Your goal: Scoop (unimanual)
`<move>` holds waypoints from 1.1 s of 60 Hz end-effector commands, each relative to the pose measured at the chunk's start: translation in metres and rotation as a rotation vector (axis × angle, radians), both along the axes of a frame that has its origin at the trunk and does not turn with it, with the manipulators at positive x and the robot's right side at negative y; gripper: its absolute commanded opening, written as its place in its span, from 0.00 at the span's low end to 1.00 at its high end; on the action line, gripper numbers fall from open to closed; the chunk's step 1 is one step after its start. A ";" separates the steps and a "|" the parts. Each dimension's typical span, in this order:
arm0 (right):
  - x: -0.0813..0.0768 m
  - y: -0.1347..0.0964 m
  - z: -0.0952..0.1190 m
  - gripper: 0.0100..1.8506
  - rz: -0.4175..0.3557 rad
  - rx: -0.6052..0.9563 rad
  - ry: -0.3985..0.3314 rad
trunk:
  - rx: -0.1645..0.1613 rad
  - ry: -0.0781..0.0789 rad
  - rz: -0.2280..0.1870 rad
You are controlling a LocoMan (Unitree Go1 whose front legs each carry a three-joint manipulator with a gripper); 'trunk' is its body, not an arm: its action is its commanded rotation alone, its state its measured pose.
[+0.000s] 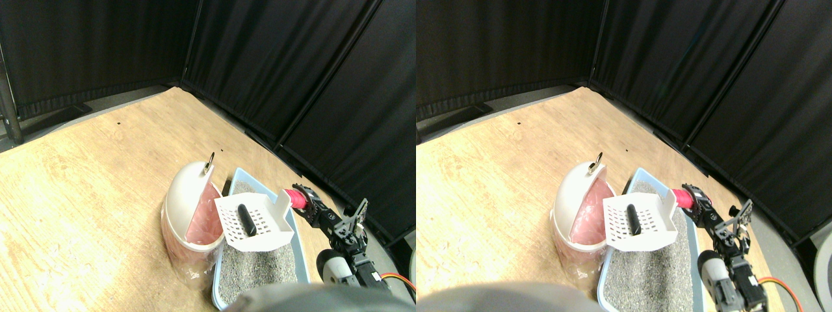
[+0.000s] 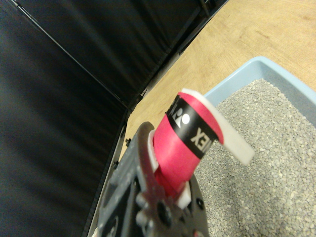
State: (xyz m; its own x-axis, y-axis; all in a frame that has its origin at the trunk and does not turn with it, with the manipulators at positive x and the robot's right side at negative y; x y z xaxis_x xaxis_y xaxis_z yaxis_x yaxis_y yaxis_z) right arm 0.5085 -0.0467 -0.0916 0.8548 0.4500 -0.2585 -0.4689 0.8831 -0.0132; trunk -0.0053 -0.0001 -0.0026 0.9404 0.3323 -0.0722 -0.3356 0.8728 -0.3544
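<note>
A white slotted scoop (image 1: 255,222) hangs above the light blue litter tray (image 1: 242,175), level with the rim of the white bin (image 1: 185,195). A dark oblong lump (image 1: 246,220) lies in the scoop. Its handle is wrapped in pink-red tape (image 1: 296,197), and my right gripper (image 1: 311,205) is shut on that handle. In the wrist view the red wrapped handle (image 2: 182,143) sits clamped in the dark jaw, with grey litter (image 2: 266,163) beyond it.
The white bin has a pink liner (image 1: 203,221) and its swing lid (image 1: 184,185) is tipped open, right beside the tray. Black curtain panels (image 1: 286,71) close the back and right. Wooden floor (image 1: 84,188) stretches to the left.
</note>
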 end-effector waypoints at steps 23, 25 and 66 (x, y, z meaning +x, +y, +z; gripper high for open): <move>0.000 0.002 0.018 0.03 0.068 -0.205 -0.096 | -0.004 0.022 -0.003; 0.000 0.003 0.019 0.03 0.062 -0.214 -0.092 | -0.004 0.022 -0.003; 0.006 0.011 0.050 0.08 0.076 -0.317 -0.134 | 0.004 0.006 -0.010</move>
